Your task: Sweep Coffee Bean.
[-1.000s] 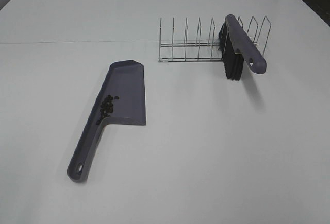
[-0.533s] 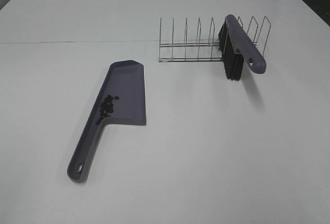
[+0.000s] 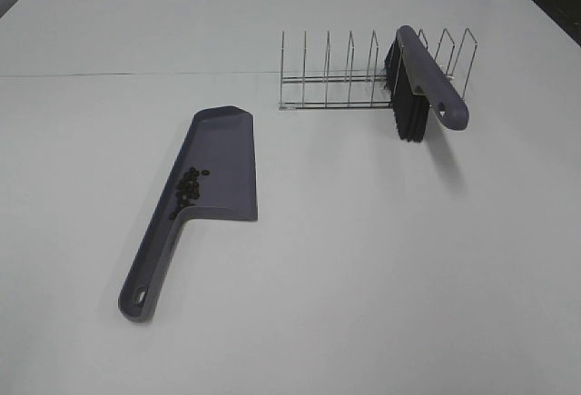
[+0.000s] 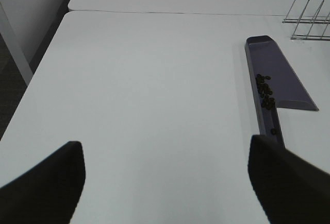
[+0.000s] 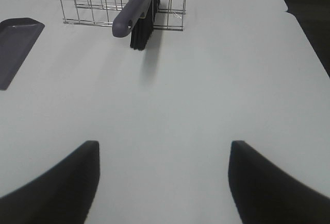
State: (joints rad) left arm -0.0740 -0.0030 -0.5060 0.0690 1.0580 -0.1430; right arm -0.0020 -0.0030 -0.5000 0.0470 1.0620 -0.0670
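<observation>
Coffee bean hugging dustpan left wall.

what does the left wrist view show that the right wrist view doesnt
Only the left wrist view shows the coffee beans, clustered along one side wall of the dustpan near where its handle begins, plus that handle. It also shows the open left gripper.

Only the right wrist view shows the brush, propped in the wire rack with bristles down, and the open right gripper.

Both share the white table, part of the dustpan blade and part of the wire rack. Neither gripper holds anything.
</observation>
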